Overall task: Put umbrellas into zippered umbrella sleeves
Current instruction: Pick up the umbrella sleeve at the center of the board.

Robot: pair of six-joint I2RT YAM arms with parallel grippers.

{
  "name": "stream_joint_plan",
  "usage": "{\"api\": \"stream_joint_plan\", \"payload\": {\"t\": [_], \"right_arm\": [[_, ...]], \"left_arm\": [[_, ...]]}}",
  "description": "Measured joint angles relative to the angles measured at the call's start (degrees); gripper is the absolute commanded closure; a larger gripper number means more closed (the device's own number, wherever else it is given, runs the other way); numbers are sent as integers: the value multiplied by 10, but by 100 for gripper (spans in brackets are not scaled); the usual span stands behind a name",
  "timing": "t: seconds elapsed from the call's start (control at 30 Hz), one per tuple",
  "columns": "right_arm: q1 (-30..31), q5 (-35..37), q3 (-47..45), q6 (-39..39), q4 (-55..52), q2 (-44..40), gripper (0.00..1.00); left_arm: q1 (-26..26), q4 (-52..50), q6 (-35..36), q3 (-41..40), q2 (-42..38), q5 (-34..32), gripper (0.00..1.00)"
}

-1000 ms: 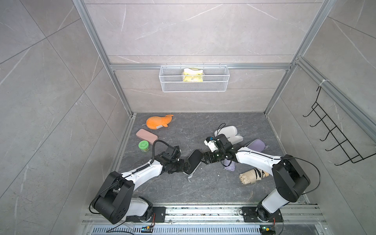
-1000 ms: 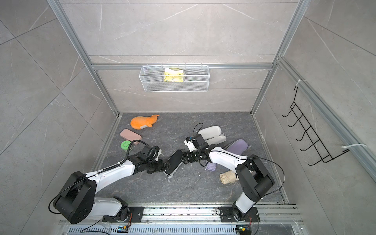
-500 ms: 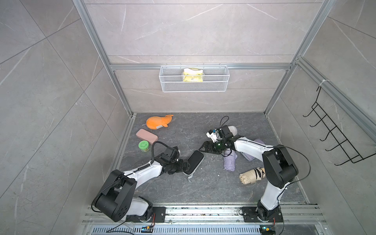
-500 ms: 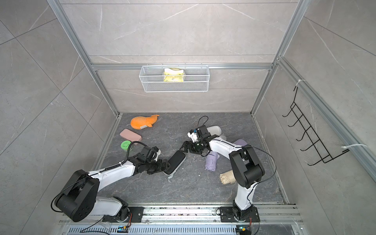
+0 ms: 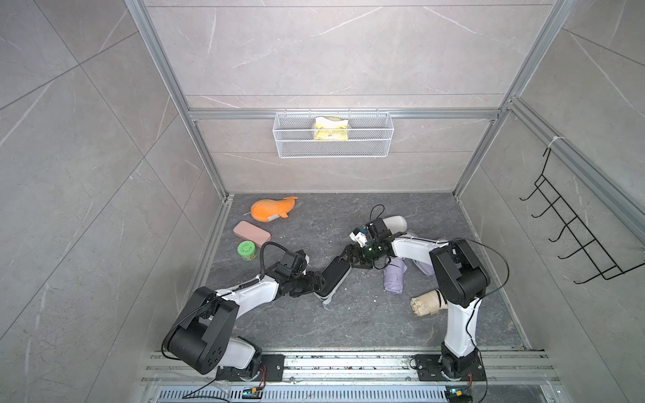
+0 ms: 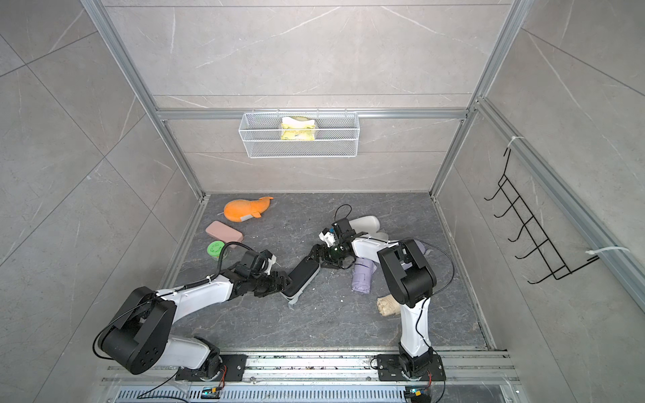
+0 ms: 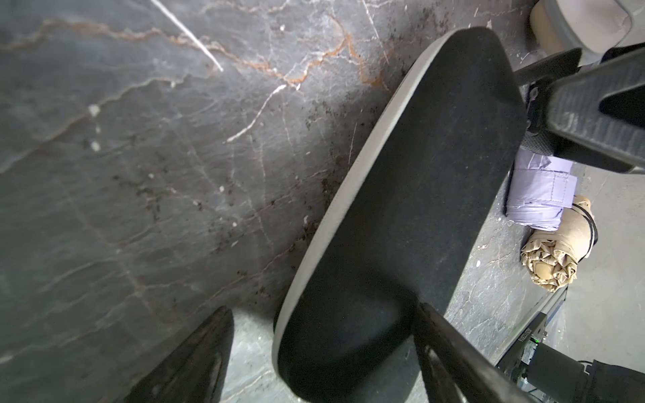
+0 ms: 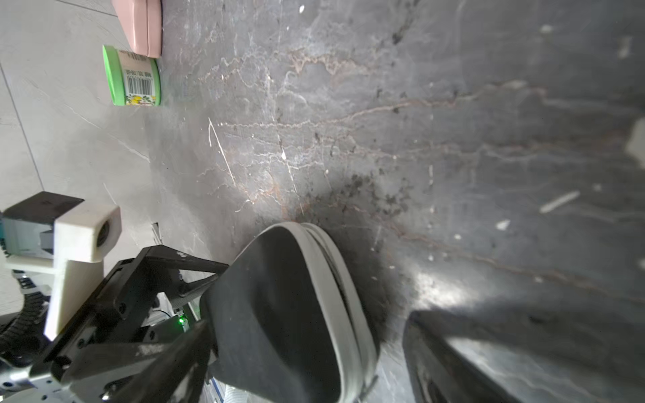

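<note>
Left pincer (image 5: 318, 283) spread, unclamped, astride black sleeve (image 5: 335, 274) end, right pincer (image 5: 346, 258) likewise, opposite end

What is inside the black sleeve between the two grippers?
Of the black sleeve only the shell and grey zip edging show. Its halves lie nearly shut, hiding any contents.
</note>
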Motion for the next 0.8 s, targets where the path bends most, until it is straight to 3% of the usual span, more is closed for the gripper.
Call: {"api": "stream_joint_plan", "payload": {"t": [0.17, 0.5, 0.67, 0.8], "right_arm": [[4, -8, -50, 54, 91, -8, 29], [6, 7, -148, 189, 288, -14, 72], [10, 8, -181, 244, 358, -21, 84], [20, 10, -202, 292, 408, -21, 88]], "left_arm": [[3, 37, -17, -9, 12, 19, 29], [6, 91, -42, -22, 22, 38, 30], [23, 89, -49, -27, 5, 43, 14], [61, 59, -67, -63, -66, 44, 2]]}}
